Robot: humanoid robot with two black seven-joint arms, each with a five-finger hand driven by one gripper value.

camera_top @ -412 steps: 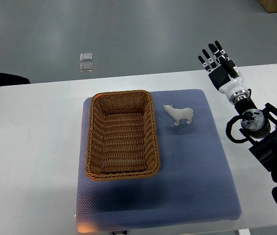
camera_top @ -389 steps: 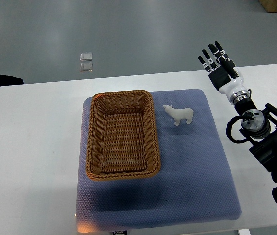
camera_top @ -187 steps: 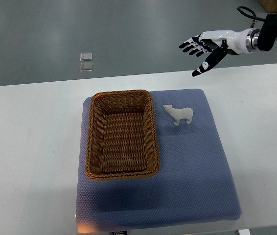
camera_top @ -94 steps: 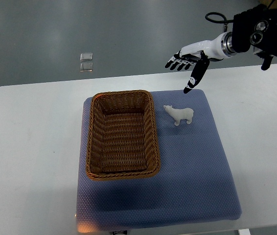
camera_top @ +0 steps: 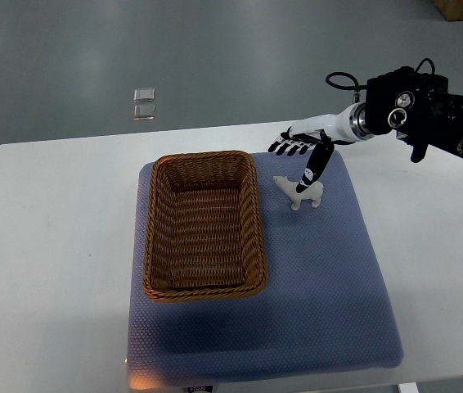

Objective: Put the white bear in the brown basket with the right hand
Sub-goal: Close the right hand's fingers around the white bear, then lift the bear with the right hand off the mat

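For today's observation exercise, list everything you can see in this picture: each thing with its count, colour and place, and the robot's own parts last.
Basket: one, brown wicker, on the left half of the mat, nothing in it.
Bear: one, white, standing on the mat just right of the basket's far corner.
Mat: one, blue-grey, in the middle of the table.
Table: one, white, under the mat.
Small clear squares: two, pale, on the grey floor beyond the table.
Floor: grey, beyond the table.
Right hand: one, white with black fingers, fingers spread, reaching in from the right over the bear; whether the thumb touches it cannot be told.
Right arm: one, black, at the right edge.
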